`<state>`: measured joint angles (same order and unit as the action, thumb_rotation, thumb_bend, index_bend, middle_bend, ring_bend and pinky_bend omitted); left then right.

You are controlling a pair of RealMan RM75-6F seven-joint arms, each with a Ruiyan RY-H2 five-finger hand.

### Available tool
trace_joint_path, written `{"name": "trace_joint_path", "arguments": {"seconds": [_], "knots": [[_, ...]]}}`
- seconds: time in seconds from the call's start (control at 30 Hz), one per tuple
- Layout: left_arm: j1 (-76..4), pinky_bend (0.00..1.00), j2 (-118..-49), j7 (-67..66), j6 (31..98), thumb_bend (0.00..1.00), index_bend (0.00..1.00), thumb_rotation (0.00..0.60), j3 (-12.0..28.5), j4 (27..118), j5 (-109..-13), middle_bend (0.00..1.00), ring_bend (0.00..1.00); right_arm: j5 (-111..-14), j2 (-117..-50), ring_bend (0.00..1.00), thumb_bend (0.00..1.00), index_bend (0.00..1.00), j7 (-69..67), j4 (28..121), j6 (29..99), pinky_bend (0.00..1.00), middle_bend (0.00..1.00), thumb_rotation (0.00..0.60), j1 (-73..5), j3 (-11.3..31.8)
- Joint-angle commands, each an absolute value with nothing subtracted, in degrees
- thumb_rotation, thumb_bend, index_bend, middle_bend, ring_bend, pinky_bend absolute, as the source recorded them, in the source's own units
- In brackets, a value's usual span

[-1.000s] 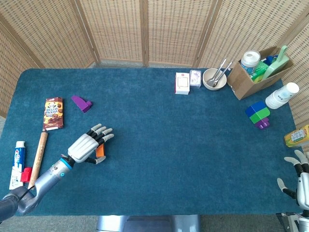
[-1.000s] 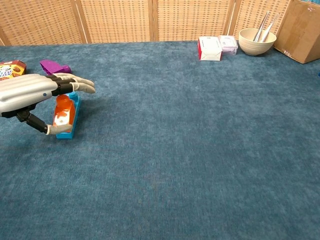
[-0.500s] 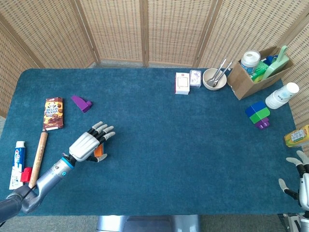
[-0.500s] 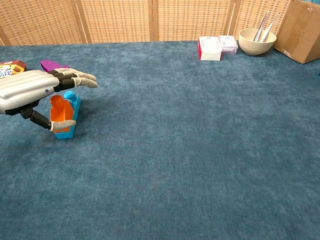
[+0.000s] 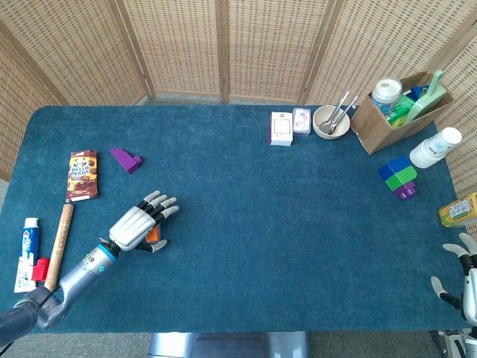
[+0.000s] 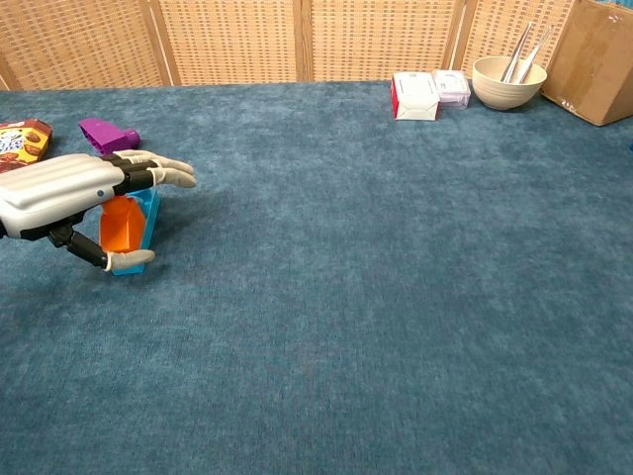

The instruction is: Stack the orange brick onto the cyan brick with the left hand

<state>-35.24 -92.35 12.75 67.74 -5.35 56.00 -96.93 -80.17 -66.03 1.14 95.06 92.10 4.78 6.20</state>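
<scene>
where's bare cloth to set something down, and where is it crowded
Free: the wide middle of the table, between the left hand and the blue-green brick stack. Crowded: the far right corner around the cardboard box, and the left edge by the toothpaste.

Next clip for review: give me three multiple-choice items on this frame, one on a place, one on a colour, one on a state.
1. Where does the orange brick lie?
A. in the bowl
B. on the cyan brick
C. beside the cardboard box

2. What colour is the small block near the snack box?
A. purple
B. yellow
C. white

3. How is the right hand?
A. gripping a cup
B. open, holding nothing
C. pressing the bowl

Key: B, the orange brick sits on the cyan brick under the left hand. A, the block is purple. B, the right hand has spread fingers with nothing in them.
</scene>
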Motion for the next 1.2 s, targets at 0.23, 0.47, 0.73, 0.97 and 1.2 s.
{"name": "trace_joint_path", "arguments": {"seconds": [0.23, 0.47, 0.73, 0.97, 1.2], "knots": [[-35.11, 0.00, -92.80, 12.65, 67.58, 0.38, 0.09, 0.405, -5.39, 55.30, -96.83, 0.00, 0.00, -80.21, -65.96, 0.00, 0.22, 0.29, 0.92, 95.17, 92.10, 0.00, 0.16, 0.599, 4.88, 6.17], [-35.19, 0.00, -93.11, 12.46, 67.13, 0.38, 0.09, 0.403, -5.49, 54.87, -96.81, 0.00, 0.00, -80.26, -65.79, 0.00, 0.22, 0.29, 0.54, 95.29, 92.26, 0.00, 0.16, 0.599, 5.05, 6.18], [-35.37, 0.00, -92.67, 11.57, 66.66, 0.37, 0.10, 0.404, -5.37, 55.59, -96.62, 0.00, 0.00, -80.26, -65.78, 0.00, 0.22, 0.29, 0.19, 95.11, 92.25, 0.00, 0.16, 0.599, 5.17, 6.15], [-35.65, 0.00, -91.93, 12.51, 69.76, 0.38, 0.10, 0.399, -3.72, 56.81, -96.86, 0.00, 0.00, -80.30, -65.73, 0.00, 0.22, 0.29, 0.03, 95.07, 92.38, 0.00, 0.16, 0.598, 5.27, 6.18], [-36.02, 0.00, -89.00, 11.57, 72.43, 0.37, 0.10, 0.402, -2.65, 61.34, -97.63, 0.00, 0.00, -80.42, -65.49, 0.00, 0.22, 0.29, 0.01, 94.98, 92.43, 0.00, 0.16, 0.597, 5.22, 6.31]]}}
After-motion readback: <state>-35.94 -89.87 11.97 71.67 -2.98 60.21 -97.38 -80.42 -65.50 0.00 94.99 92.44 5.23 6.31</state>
